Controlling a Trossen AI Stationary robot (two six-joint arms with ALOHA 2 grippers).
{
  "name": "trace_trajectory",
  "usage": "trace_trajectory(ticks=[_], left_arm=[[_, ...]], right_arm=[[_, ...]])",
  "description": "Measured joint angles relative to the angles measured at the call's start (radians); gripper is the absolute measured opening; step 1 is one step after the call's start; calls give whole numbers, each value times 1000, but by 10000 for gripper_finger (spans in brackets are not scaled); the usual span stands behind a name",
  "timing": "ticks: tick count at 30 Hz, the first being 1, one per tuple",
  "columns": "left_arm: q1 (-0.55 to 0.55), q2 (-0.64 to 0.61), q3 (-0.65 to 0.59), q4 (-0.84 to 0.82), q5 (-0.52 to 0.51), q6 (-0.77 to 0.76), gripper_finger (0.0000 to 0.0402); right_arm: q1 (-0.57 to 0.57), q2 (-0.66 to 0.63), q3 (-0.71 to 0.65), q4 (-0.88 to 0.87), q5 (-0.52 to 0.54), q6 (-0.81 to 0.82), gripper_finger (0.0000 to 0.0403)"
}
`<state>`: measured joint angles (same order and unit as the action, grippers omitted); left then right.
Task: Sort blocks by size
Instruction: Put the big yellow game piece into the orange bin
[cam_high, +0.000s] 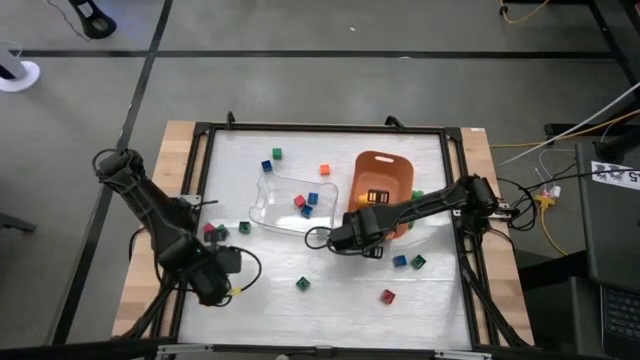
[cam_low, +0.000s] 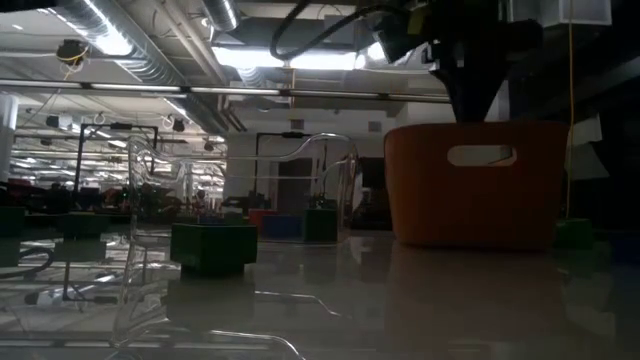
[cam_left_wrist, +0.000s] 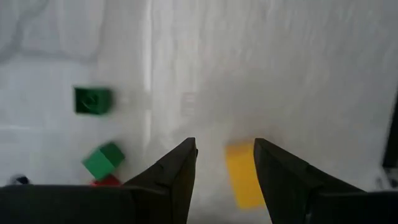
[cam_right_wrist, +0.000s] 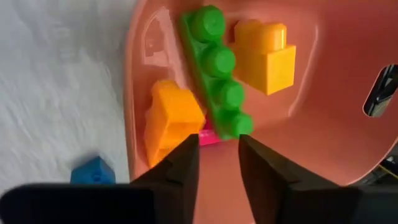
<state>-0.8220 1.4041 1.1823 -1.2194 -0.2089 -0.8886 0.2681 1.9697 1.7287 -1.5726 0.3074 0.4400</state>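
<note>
My left gripper (cam_left_wrist: 225, 155) (cam_high: 226, 286) is open near the table's near left, pointing down. A yellow brick (cam_left_wrist: 243, 175) lies on the table between its fingers, close to one of them. My right gripper (cam_right_wrist: 218, 146) (cam_high: 345, 238) is open over the near left end of the orange bin (cam_high: 383, 180). In the bin lie a long green brick (cam_right_wrist: 217, 71), a yellow brick (cam_right_wrist: 264, 56), an orange brick (cam_right_wrist: 171, 118) and a pink-red brick (cam_right_wrist: 209, 135) just beyond the fingertips. Small blocks lie scattered on the table, several of them in the clear tray (cam_high: 290, 205).
Loose small blocks: green (cam_high: 302, 284), red (cam_high: 387, 296), blue (cam_high: 399, 261) and green (cam_high: 418, 262) near the front, green (cam_high: 276, 154) and orange (cam_high: 325, 169) farther back. Green blocks (cam_left_wrist: 93, 100) (cam_left_wrist: 103, 160) lie beside my left gripper. A black frame (cam_high: 200, 150) rims the table.
</note>
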Motion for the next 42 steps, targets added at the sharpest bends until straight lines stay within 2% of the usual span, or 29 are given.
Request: trace_trajectory(ticks=[4,8,13,18,33,42], left_arm=[[-62,0,0,0,41,-124,150],[-132,1,-16,13,47,-284,150],[-202,2,-105,92,60,-428,150],[-213,3,-225,207,61,-544,150],[-197,3,-372,316,73,-545,150],[-196,-1,-421,467,92,-544,150]], right_arm=[[-15,0,0,2,-6,0,144],[-21,0,0,1,-5,28,153],[-20,0,0,1,-5,61,154],[-19,0,0,1,-5,84,154],[-12,0,180,26,-2,77,154],[83,0,222,325,32,-61,154]])
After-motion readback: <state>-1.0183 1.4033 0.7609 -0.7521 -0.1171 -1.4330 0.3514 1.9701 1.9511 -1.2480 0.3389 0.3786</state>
